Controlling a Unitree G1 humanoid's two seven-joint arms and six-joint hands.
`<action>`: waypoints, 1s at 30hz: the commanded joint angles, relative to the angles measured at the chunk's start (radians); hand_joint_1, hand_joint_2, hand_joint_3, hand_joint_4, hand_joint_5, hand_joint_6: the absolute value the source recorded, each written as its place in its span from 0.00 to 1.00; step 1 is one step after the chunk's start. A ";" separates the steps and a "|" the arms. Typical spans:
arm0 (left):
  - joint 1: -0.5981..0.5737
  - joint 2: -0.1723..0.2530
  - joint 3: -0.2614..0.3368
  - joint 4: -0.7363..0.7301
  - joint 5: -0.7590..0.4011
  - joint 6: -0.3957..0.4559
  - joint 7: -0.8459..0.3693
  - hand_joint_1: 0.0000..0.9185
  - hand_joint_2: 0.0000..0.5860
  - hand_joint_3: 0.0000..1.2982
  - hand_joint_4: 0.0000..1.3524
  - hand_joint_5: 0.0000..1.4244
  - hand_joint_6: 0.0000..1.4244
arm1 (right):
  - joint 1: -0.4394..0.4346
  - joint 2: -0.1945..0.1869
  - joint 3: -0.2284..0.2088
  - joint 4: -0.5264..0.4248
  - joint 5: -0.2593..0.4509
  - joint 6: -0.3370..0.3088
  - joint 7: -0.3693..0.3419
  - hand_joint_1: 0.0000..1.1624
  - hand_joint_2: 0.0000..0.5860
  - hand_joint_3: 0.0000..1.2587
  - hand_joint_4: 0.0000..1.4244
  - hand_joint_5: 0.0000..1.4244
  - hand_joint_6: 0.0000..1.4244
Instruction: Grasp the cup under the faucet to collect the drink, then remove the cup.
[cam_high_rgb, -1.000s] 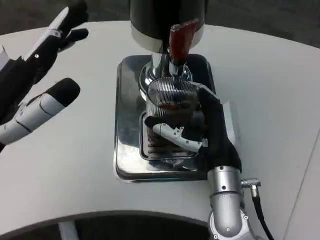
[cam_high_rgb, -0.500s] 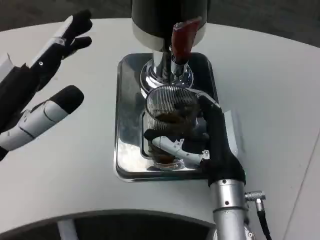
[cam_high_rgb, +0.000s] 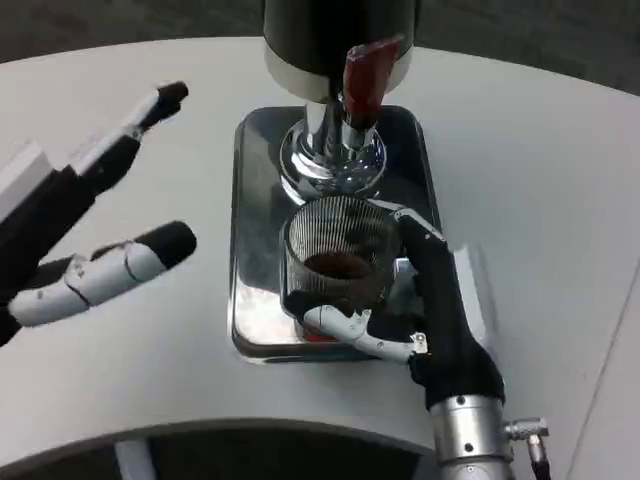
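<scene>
A ribbed clear cup (cam_high_rgb: 338, 256) with dark drink in its bottom stands over the front part of the shiny metal tray (cam_high_rgb: 256, 180). My right hand (cam_high_rgb: 420, 300) grips it from the right and front, fingers wrapped around its lower wall. The cup sits nearer to me than the faucet (cam_high_rgb: 335, 160), which has a red lever (cam_high_rgb: 364, 75) on the dark dispenser (cam_high_rgb: 335, 35). My left hand (cam_high_rgb: 85, 225) hovers at the left of the tray, fingers spread and holding nothing.
The tray lies on a white round table (cam_high_rgb: 540, 170), whose curved front edge runs just below my right wrist. Bare tabletop spreads to the right of the tray and to its left under my left hand.
My right hand has drawn the cup toward me, out from under the faucet to the tray's front. The left hand has shifted slightly right and down, still spread.
</scene>
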 joint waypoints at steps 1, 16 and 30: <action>0.076 0.036 -0.002 -0.059 0.109 0.014 0.003 0.00 0.23 0.00 0.00 0.00 0.00 | 0.038 0.001 0.009 -0.103 -0.006 0.000 0.018 0.94 0.23 0.54 0.61 0.67 0.91; 0.346 -0.047 0.015 -0.267 0.403 0.055 0.084 0.00 0.19 0.00 0.00 0.00 0.00 | 0.141 -0.023 0.016 -0.348 0.025 0.051 0.172 0.96 0.25 0.54 0.62 0.67 0.92; 0.426 -0.141 -0.015 -0.421 0.532 0.079 0.116 0.00 0.16 0.00 0.00 0.00 0.00 | 0.254 -0.079 0.005 -0.693 0.089 0.156 0.391 0.98 0.26 0.54 0.62 0.66 0.92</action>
